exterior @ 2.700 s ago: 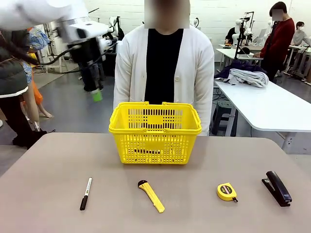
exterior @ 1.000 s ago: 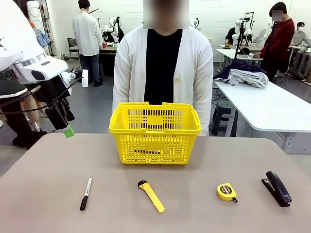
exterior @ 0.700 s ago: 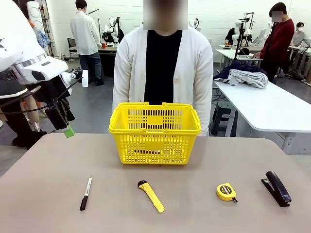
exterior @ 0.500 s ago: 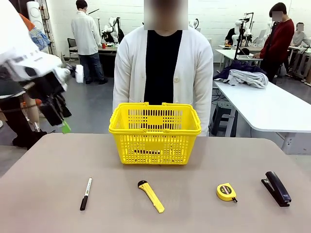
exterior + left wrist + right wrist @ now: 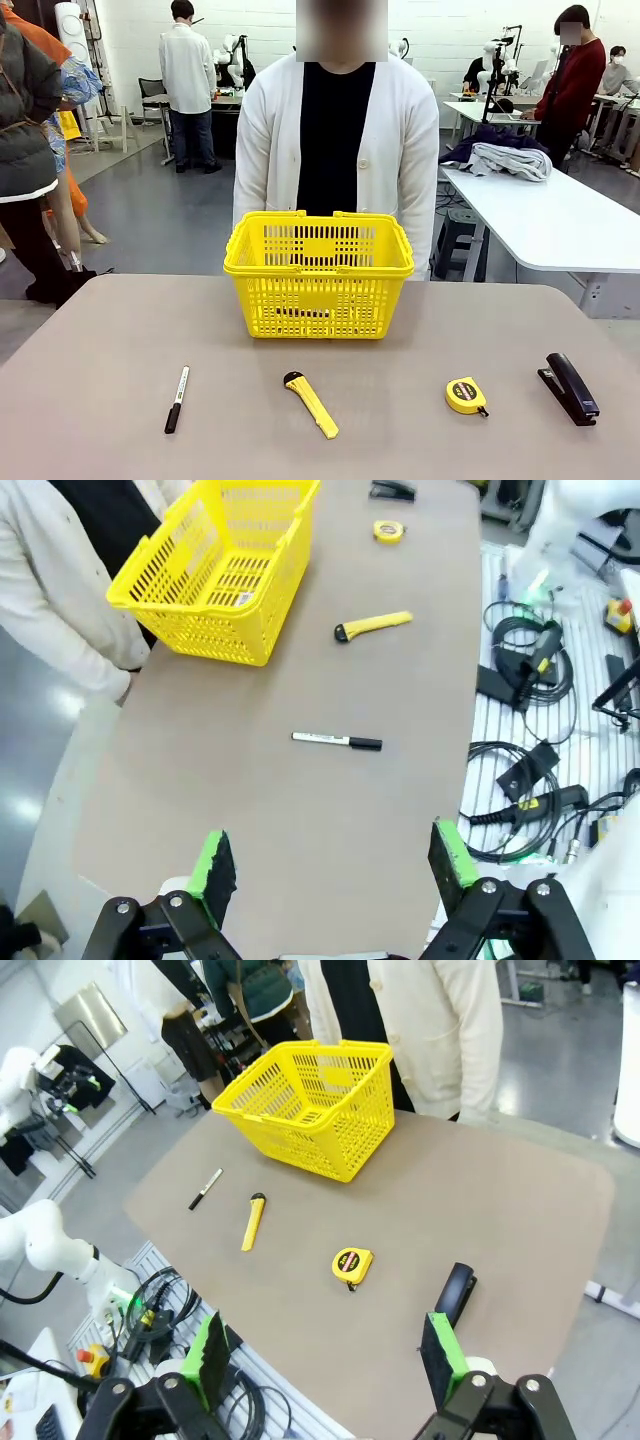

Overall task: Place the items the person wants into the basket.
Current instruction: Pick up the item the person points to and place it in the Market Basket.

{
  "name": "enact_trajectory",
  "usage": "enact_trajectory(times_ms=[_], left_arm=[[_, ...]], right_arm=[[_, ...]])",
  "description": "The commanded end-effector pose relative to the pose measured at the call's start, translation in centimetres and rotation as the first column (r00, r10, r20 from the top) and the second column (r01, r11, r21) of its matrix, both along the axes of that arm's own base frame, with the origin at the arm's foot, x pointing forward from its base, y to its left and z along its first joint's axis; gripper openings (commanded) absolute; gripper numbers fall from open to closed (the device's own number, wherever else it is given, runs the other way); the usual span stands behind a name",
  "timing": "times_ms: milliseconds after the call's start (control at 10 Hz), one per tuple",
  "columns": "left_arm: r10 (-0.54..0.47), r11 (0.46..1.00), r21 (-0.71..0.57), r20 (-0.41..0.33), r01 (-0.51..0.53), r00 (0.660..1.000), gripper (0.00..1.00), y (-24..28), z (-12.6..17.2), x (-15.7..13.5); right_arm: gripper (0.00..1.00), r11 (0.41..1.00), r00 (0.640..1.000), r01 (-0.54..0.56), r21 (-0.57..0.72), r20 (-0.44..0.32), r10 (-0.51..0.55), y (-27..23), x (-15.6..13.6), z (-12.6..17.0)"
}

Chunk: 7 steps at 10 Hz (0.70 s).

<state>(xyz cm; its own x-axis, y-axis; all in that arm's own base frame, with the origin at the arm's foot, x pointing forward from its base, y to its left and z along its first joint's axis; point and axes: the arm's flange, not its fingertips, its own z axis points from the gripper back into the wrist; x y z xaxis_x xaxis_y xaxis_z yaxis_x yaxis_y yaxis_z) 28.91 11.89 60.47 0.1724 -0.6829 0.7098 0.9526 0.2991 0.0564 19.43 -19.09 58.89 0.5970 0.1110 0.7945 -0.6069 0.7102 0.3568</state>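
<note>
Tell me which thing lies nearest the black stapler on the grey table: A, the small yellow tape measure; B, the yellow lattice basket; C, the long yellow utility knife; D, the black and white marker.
A: the small yellow tape measure sits next in the row to the black stapler, the rest farther off.

Basket (image 5: 319, 300) behind marker (image 5: 177, 398), knife (image 5: 312, 404), tape measure (image 5: 466, 395), stapler (image 5: 570, 388)
</note>
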Motion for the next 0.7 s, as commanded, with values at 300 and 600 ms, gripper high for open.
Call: enact_trajectory(times_ms=[300,600], left_arm=[[-0.023,0.976,-0.214,0.056,0.034,0.998,1.0,8.0,-2.1,-0.4],[0.007,0.976,-0.22,0.036,0.001,0.999,1.0,9.1,-3.1,-0.1]], right_arm=[[1.0,1.0,1.0,-0.014,0.013,0.016,0.014,0.1,0.1,0.0],[1.0,1.0,1.0,-0.014,0.013,0.016,0.014,0.1,0.1,0.0]])
